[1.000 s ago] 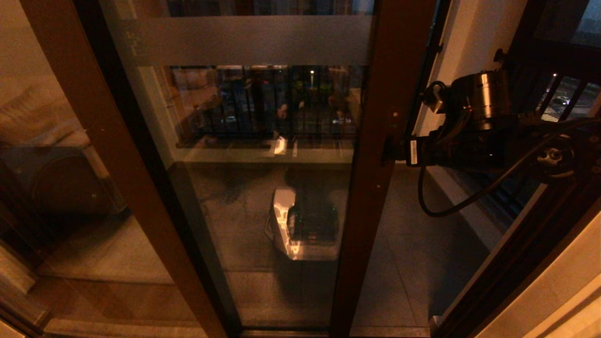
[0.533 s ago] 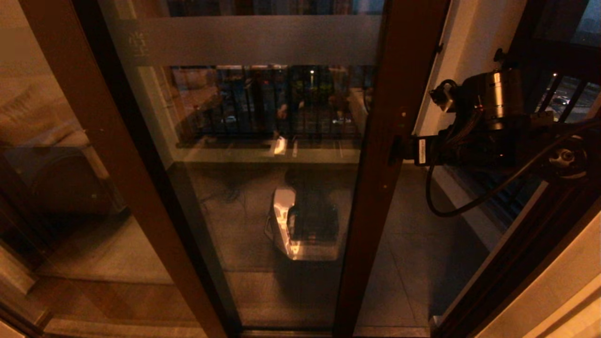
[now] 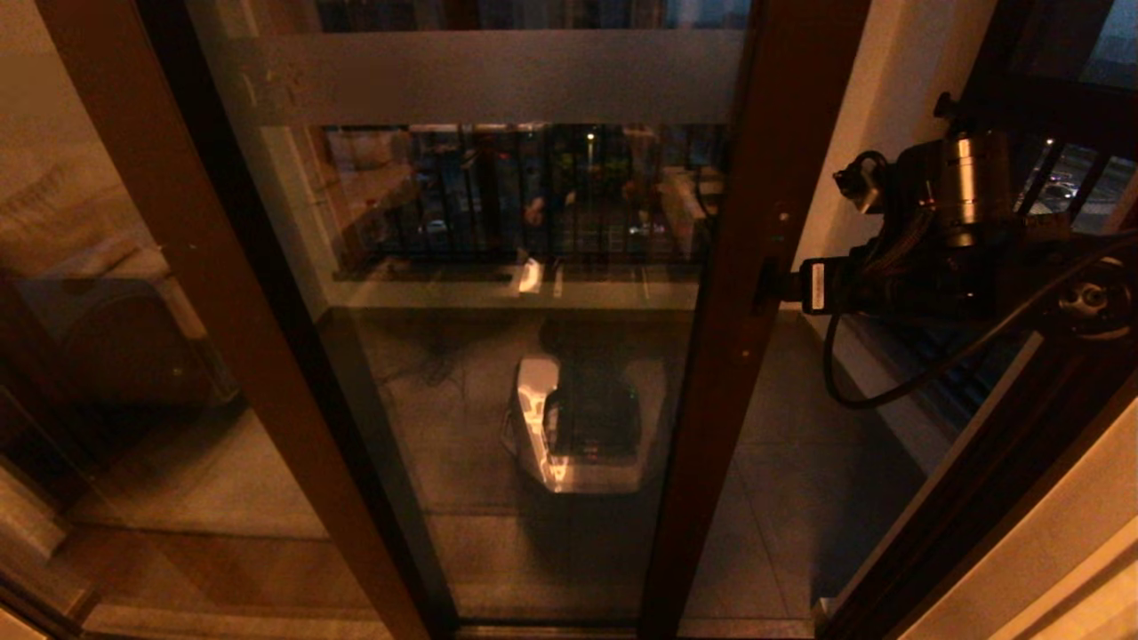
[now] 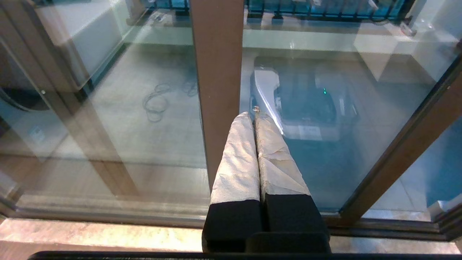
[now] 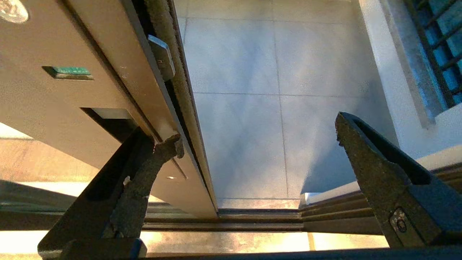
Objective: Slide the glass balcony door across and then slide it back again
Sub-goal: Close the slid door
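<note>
At the glass balcony door (image 3: 738,293) stile, right gripper (image 5: 252,144) fingers spread.

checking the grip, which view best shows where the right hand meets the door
The right wrist view: one finger of the open right hand is hooked in the door stile's recess. The head view shows it side-on; the left wrist view misses it.

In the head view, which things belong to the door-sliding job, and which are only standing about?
Job:
- brown-framed glass balcony door
- open right gripper, one finger in the door's handle recess

Standing about:
- grey box on the balcony floor
- dark balcony railing
</note>
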